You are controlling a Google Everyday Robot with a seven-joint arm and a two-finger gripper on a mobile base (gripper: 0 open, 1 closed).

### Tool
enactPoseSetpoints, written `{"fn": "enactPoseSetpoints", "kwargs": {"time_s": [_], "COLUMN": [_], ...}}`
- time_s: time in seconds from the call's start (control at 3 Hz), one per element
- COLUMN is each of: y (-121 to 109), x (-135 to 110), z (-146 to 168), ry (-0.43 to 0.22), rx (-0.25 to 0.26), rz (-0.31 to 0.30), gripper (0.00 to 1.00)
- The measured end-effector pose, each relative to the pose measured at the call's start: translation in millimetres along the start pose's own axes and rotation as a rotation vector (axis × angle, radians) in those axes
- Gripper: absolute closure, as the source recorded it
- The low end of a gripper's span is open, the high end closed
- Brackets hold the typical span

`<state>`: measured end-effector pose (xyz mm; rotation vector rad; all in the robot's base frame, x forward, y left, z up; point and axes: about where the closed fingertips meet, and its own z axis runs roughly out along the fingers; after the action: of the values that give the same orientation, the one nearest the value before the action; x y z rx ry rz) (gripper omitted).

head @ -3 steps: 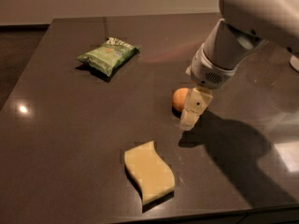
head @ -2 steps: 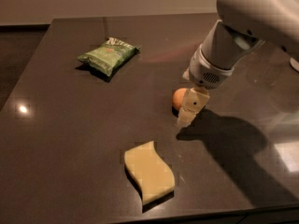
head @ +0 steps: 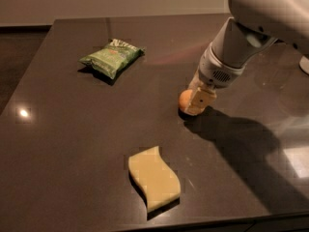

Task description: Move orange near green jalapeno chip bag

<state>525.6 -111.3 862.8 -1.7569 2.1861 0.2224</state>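
Note:
The orange (head: 185,100) is a small round fruit on the dark table (head: 72,129), right of centre. My gripper (head: 197,103) comes down from the upper right and sits right at the orange, partly covering its right side. The green jalapeno chip bag (head: 112,57) lies at the back left of the table, well apart from the orange.
A pale yellow wavy-edged sponge (head: 154,177) lies near the table's front edge. The white arm (head: 251,28) fills the upper right and casts a shadow over the table's right side. The table's front edge runs along the bottom.
The gripper has dropped and shifted slightly left, from just beside and below the orange to right against it. The orange, bag and sponge have not moved.

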Motion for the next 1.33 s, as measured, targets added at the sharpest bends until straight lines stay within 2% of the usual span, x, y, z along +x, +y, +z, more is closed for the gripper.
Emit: {"fn": "enactPoseSetpoints", "kwargs": {"time_s": [0.33, 0.67, 1.33], "y": [-10, -24, -70], "x": [-11, -38, -97], "z": [-4, -8, 2], "ry": [0.004, 0.016, -0.045], "rx": [-0.003, 0.003, 0.006], "rz": [0.001, 0.001, 0.100], "gripper": [0.93, 1.00, 1.00]}}
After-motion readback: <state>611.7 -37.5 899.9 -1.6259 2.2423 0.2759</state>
